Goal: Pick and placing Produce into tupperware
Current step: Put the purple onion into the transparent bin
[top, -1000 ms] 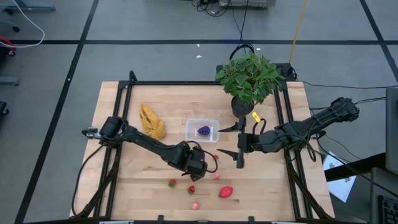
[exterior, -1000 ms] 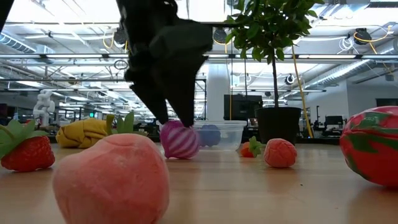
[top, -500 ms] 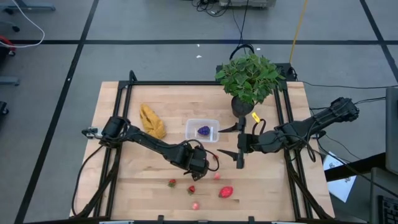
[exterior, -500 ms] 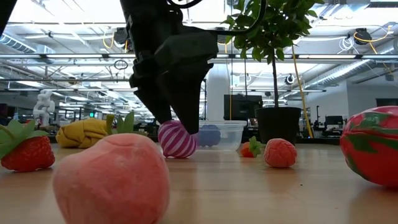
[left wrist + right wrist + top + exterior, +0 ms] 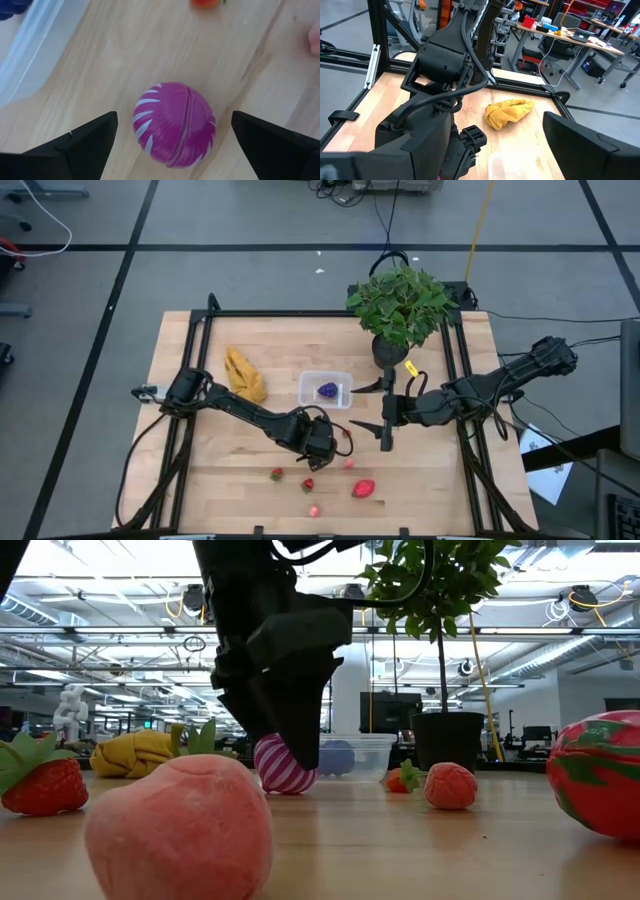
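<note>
With its fingers (image 5: pixel 85 140) spread either side of the striped purple ball (image 5: pixel 174 125) resting on the surface (image 5: pixel 125 55), the left gripper (image 5: pixel 172 137) is mid-pick; closing comes next.

The pale butcher-block wooden table (image 5: pixel 270 490), edged by a black metal frame (image 5: pixel 300 314), stands on a grey floor (image 5: pixel 250 275) crossed by dark lines, with black cables (image 5: pixel 385 220) and a yellow cord (image 5: pixel 480 225) trailing across it. Level across the tabletop, the room opens into a large workshop under a ceiling of bright strip lights and exposed pipes (image 5: pixel 560 635), around a white pillar (image 5: pixel 348 690). Farther back stand cluttered desks (image 5: pixel 570 37) on wheeled legs.
</note>
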You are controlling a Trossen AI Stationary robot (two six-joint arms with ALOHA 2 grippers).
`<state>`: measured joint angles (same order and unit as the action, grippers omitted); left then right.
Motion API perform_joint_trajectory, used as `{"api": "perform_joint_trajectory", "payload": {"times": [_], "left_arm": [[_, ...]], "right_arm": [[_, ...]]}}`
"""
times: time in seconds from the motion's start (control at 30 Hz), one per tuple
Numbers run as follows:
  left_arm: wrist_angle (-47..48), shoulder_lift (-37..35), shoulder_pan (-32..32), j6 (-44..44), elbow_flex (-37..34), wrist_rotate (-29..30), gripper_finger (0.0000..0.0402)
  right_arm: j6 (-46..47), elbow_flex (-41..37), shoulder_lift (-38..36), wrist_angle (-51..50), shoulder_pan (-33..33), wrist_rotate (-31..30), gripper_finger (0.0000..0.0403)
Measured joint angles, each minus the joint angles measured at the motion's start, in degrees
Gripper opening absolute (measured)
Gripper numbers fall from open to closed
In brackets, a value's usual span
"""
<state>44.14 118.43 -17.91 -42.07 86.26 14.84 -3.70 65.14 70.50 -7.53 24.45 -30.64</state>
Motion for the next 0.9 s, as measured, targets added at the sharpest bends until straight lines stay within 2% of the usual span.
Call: {"api": "perform_joint_trajectory", "payload": {"times": [0.9], "left_arm": [[-0.9,0.0,0.0,-0.1,0.0,0.0,0.0399]], "right_arm": [[0.1,0.0,0.0,0.0,0.0,0.0,0.0309]]}}
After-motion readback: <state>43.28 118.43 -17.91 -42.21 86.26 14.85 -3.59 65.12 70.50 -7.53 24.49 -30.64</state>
